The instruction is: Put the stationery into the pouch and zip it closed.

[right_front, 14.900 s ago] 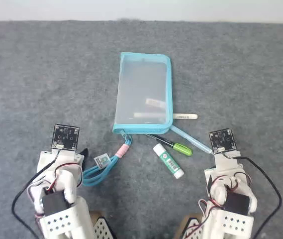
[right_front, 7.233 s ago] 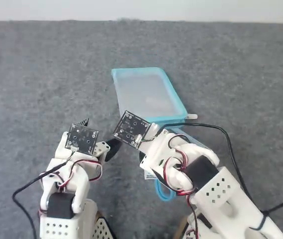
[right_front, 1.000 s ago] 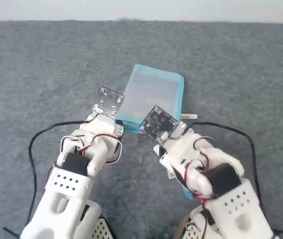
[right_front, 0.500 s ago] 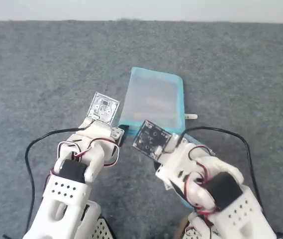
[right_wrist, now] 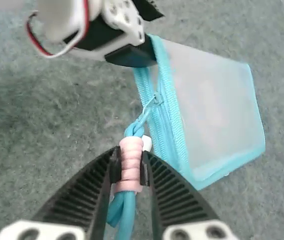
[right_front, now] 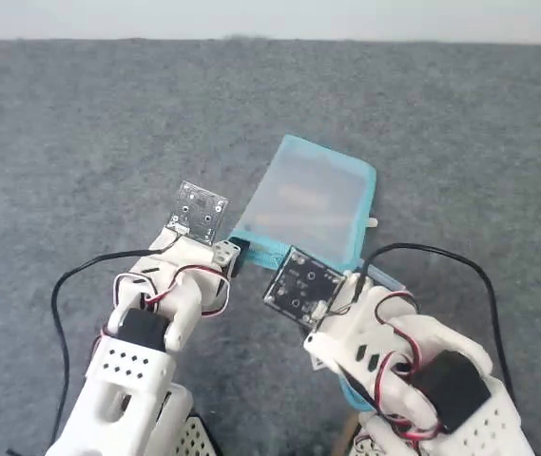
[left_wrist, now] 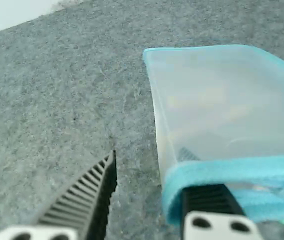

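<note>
Right gripper point(right_wrist: 130, 161): closed tight on the pink sleeve point(right_wrist: 130, 170) of the blue zip cord point(right_wrist: 142, 120), with the pouch point(right_wrist: 206, 115) just ahead of the fingertips, zipper edge nearest and cord running straight to the slider. Left gripper point(left_wrist: 156, 175): partly open, holding nothing; one finger bare over the grey carpet point(left_wrist: 57, 100), the other touching the pouch's blue-trimmed corner. Beyond that finger, translucent pouch lying flat, faint shapes inside. Both grippers close together at the same short edge

Bright, soft, even light lies over the grey mat point(right_front: 80, 142), leaving only a faint shadow along the pouch point(left_wrist: 216, 110).
</note>
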